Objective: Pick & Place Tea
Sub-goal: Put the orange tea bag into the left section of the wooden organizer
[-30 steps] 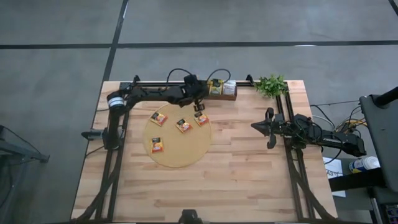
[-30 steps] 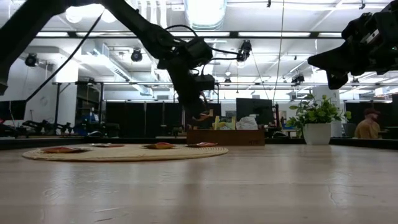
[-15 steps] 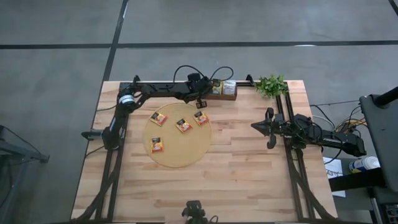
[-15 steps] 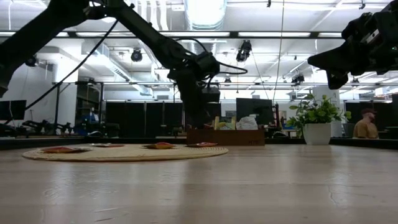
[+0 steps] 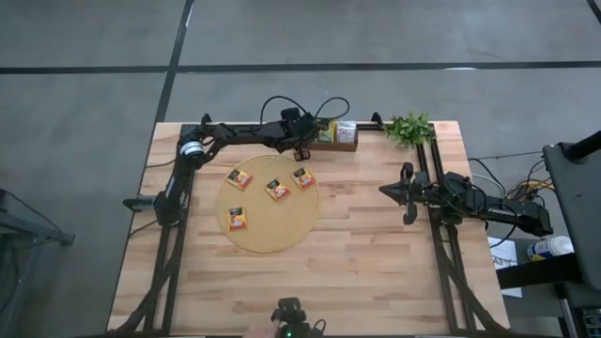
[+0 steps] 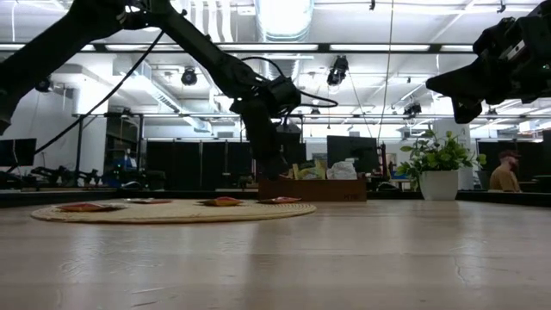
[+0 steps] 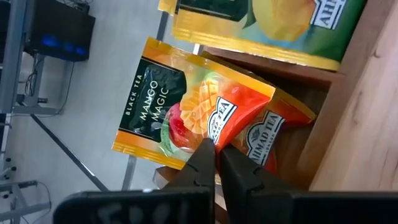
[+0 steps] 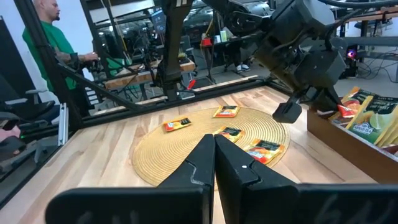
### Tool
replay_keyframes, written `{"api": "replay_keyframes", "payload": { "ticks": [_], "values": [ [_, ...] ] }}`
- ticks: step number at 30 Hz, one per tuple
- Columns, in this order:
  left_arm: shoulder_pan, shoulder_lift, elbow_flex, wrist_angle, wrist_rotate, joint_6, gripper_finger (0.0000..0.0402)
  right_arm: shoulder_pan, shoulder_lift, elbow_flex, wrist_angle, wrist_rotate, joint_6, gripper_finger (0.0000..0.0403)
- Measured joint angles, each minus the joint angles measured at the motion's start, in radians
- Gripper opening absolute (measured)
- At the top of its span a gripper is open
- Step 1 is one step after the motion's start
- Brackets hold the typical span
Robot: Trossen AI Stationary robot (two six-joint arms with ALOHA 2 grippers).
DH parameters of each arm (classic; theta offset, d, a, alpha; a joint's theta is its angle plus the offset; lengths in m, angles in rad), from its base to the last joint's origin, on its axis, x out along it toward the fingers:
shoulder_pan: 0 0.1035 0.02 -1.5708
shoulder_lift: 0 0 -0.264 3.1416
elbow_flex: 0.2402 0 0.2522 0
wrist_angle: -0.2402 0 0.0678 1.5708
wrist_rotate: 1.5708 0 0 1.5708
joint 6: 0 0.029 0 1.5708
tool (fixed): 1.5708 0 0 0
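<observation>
Left gripper (image 7: 216, 149) clenched on an orange tea sachet (image 7: 205, 121), low in the frame over the wooden tray (image 5: 331, 144). Best released only once seated in its compartment. Right gripper (image 8: 214, 155) clenched empty, parked at the high view's right.

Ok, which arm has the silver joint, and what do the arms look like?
The left arm: a silver-grey cylinder at its elbow joint. Both arms are dark with slim links; black cables loop above the left gripper. The right gripper has two dark, tapered fingers.

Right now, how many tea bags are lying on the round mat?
4 on the mat: one at its left edge, one in the middle, one toward the tray, one nearest the front. None looks hidden.
</observation>
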Motion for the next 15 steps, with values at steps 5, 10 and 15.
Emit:
{"api": "replay_keyframes", "payload": {
  "ticks": [5, 10, 15],
  "values": [
    [0.003, 0.000, 0.000, 0.000, 0.002, 0.002, 0.0028, 0.000, 0.000, 0.000, 0.000, 0.000, 0.000, 0.0009],
    [0.003, 0.000, 0.000, 0.000, 0.048, 0.002, 0.0033, 0.000, 0.000, 0.000, 0.000, 0.000, 0.000, 0.0009],
    [0.003, 0.000, 0.000, 0.000, 0.059, 0.003, 0.0035, 0.000, 0.000, 0.000, 0.000, 0.000, 0.000, 0.0009]
  ]
}}
